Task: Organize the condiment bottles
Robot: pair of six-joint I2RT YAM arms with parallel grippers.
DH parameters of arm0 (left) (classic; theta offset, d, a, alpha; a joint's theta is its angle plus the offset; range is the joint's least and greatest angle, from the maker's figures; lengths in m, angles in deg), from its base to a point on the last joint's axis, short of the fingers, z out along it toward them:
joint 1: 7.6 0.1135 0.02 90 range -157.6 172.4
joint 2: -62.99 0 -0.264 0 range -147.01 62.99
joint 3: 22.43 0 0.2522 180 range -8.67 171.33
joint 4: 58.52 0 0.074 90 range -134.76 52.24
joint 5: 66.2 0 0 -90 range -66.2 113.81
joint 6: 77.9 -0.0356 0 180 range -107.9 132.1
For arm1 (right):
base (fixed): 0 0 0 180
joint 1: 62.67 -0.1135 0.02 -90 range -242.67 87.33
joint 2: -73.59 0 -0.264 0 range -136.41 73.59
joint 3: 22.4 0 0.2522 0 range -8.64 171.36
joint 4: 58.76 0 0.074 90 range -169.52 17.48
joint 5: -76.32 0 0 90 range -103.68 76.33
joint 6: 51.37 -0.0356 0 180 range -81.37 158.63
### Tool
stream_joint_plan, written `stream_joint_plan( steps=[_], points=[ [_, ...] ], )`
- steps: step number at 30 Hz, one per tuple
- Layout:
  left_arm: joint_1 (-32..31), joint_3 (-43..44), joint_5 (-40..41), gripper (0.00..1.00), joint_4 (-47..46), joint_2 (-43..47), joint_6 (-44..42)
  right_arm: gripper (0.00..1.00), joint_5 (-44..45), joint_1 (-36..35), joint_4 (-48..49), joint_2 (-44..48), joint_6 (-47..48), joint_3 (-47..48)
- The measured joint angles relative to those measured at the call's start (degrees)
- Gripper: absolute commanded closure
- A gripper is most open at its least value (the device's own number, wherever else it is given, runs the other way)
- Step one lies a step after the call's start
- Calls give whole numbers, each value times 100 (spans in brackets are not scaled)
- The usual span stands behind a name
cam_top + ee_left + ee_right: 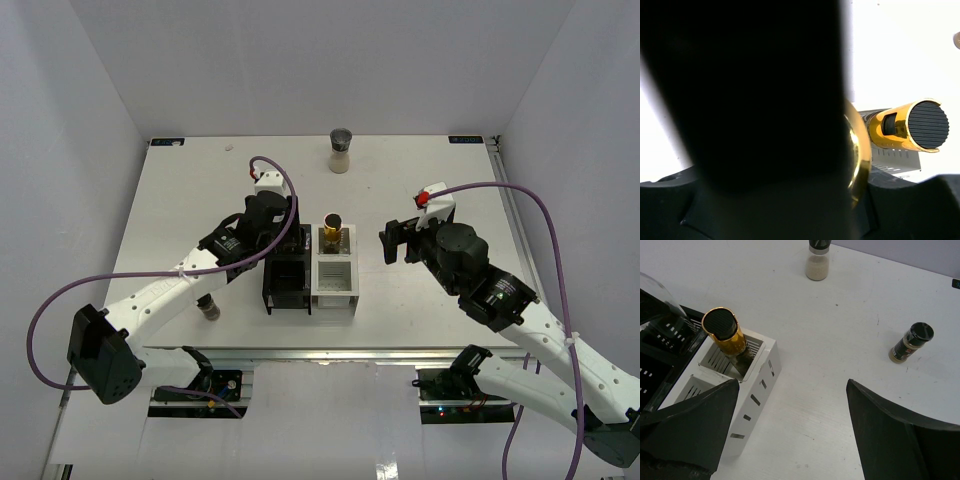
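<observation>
My left gripper [284, 238] hangs over the black half of the rack [287, 283], opening around the clear glass bottle. The bottle's gold collar [859, 150] and dark bulk fill the left wrist view. Its glass body shows at the left edge of the right wrist view [662, 302]. A gold-necked bottle [333, 231] [905, 126] [724, 333] stands in the far white compartment. The grey-lidded shaker [340, 151] [817, 262] stands at the far middle. One dark jar [208, 307] stands by my left arm. Another dark jar [910, 342] shows only in the right wrist view. My right gripper [392, 242] [790, 432] is open and empty, right of the rack.
The white half of the rack [335, 282] [757, 377] has a bare near compartment. The table's far edge [400, 136] meets the white back wall. My left forearm lies across the table left of the rack.
</observation>
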Motion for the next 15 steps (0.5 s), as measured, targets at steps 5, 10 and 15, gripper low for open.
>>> stream_joint_plan(
  steps=[5, 10, 15],
  points=[
    [-34, 0, 1, 12, -22, -1, 62, 6, 9, 0, 0, 10, 30, 0],
    [-78, 1, -60, 5, 67, 37, 164, 6, 38, 0, -4, 10, 50, 0],
    [-86, 47, -163, 4, 399, 177, 207, 6, 49, 0, -19, 8, 47, 2]
  ],
)
